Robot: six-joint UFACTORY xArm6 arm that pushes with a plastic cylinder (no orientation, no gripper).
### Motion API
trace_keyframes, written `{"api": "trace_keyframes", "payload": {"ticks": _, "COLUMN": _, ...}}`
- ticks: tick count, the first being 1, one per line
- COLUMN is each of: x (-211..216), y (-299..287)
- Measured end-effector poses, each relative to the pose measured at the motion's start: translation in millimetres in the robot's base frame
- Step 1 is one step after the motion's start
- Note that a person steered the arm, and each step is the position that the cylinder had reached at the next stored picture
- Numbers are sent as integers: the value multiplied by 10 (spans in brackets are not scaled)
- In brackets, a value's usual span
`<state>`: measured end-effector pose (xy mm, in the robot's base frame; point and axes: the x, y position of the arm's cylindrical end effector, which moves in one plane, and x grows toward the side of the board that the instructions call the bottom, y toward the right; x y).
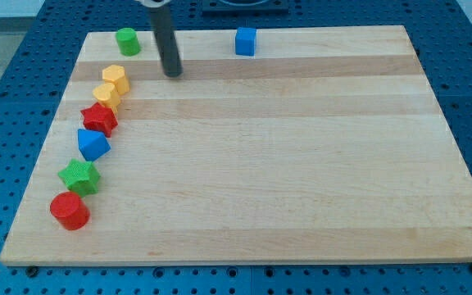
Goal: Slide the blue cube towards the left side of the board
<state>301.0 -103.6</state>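
Note:
The blue cube (246,41) sits near the board's top edge, a little right of the middle. My tip (173,72) rests on the board well to the cube's left and slightly lower, apart from it. The dark rod rises from the tip to the view's top edge.
A green cylinder (127,41) stands at the top left. Down the left side run a yellow block (115,78), a second yellow block (106,96), a red star (99,119), a blue wedge-like block (93,144), a green star (79,176) and a red cylinder (70,211). The wooden board (301,164) lies on a blue pegboard.

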Motion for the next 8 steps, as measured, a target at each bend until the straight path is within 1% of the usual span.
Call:
{"api": "trace_keyframes", "payload": {"ticks": 2, "x": -82, "y": 1098}}
{"api": "trace_keyframes", "payload": {"ticks": 3, "x": -280, "y": 1456}}
{"api": "trace_keyframes", "payload": {"ticks": 4, "x": -513, "y": 1528}}
{"api": "trace_keyframes", "payload": {"ticks": 6, "x": -811, "y": 1366}}
{"api": "trace_keyframes", "payload": {"ticks": 8, "x": -820, "y": 944}}
